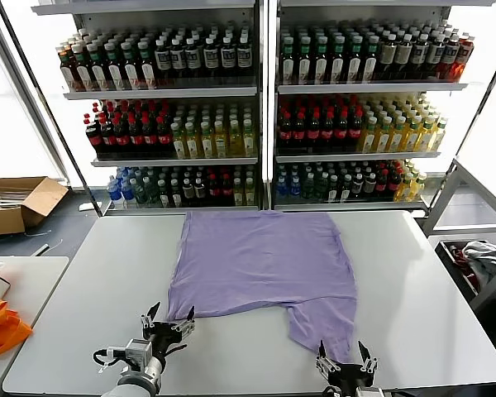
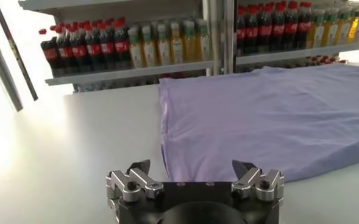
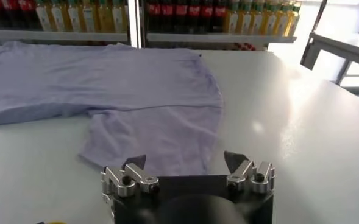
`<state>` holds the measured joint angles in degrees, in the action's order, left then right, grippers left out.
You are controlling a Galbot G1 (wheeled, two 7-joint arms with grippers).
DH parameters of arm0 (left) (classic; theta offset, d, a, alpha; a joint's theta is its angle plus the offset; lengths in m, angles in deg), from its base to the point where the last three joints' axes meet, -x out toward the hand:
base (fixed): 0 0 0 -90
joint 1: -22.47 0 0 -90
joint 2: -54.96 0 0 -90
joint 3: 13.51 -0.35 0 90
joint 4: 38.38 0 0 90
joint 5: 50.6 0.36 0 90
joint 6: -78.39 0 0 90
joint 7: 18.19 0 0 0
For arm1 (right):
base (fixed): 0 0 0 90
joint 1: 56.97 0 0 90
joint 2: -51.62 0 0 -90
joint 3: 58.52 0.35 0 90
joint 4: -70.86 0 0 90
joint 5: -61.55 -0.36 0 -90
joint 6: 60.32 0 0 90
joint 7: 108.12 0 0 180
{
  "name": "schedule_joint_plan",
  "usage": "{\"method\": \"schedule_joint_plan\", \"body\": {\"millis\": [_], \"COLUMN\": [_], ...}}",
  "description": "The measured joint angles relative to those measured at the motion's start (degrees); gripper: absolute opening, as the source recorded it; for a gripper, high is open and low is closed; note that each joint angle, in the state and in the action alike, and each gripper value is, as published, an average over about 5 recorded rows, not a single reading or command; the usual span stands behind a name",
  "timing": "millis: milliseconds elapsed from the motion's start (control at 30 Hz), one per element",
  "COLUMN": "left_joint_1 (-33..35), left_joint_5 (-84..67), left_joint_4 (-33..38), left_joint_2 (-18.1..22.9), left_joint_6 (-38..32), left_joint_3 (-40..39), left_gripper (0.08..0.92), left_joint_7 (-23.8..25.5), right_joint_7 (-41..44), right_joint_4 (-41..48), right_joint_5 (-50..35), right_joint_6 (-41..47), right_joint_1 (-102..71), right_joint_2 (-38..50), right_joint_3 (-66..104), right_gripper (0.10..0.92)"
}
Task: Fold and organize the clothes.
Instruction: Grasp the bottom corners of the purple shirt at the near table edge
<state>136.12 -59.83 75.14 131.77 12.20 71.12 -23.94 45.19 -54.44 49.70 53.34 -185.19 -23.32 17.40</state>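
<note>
One lavender T-shirt (image 1: 260, 260) of the clothes lies flat, plain side up, in the middle of the white table (image 1: 107, 273). One sleeve (image 1: 321, 324) points toward the table's near edge. My left gripper (image 1: 170, 321) is open at the shirt's near left corner, its fingers empty; that shirt edge (image 2: 240, 128) lies just ahead of my left gripper (image 2: 191, 167). My right gripper (image 1: 345, 354) is open just short of the sleeve tip, and the sleeve (image 3: 161, 137) shows in front of my right gripper (image 3: 185, 161). Neither gripper holds anything.
Shelves of bottles (image 1: 256, 107) stand behind the table. A cardboard box (image 1: 16, 203) sits on the floor at far left. A side table with an orange bag (image 1: 0, 327) is at near left. A bin of cloth (image 1: 484, 265) stands at right.
</note>
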Motion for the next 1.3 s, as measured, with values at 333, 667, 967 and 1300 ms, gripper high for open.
{"method": "schedule_joint_plan", "body": {"millis": [333, 667, 967, 1300], "left_joint_1": [0.6, 1.4, 1.3, 0.5], "left_joint_5": [-1.8, -2.4, -2.1, -1.8], "left_joint_4": [-0.1, 0.1, 0.4, 0.9], "left_joint_2": [-0.3, -0.2, 0.2, 0.5], "left_joint_6": [1.0, 1.4, 1.3, 0.1], "left_joint_3": [0.0, -0.5, -1.0, -1.0], "left_gripper": [0.724, 0.438, 0.178, 0.084], "left_joint_7": [-0.3, -0.4, -0.4, -0.6], "right_joint_7": [-0.3, -0.5, 0.3, 2.1], "right_joint_4": [1.6, 2.4, 0.7, 0.1], "right_joint_5": [0.2, 0.0, -0.1, 0.1], "right_joint_6": [-0.7, -2.4, -3.1, -5.3], "right_joint_1": [0.4, 0.5, 1.2, 3.0], "right_joint_2": [0.0, 0.0, 0.1, -0.6], "right_joint_3": [-1.1, -1.5, -0.5, 1.4], "right_gripper": [0.632, 0.337, 0.114, 0.109]}}
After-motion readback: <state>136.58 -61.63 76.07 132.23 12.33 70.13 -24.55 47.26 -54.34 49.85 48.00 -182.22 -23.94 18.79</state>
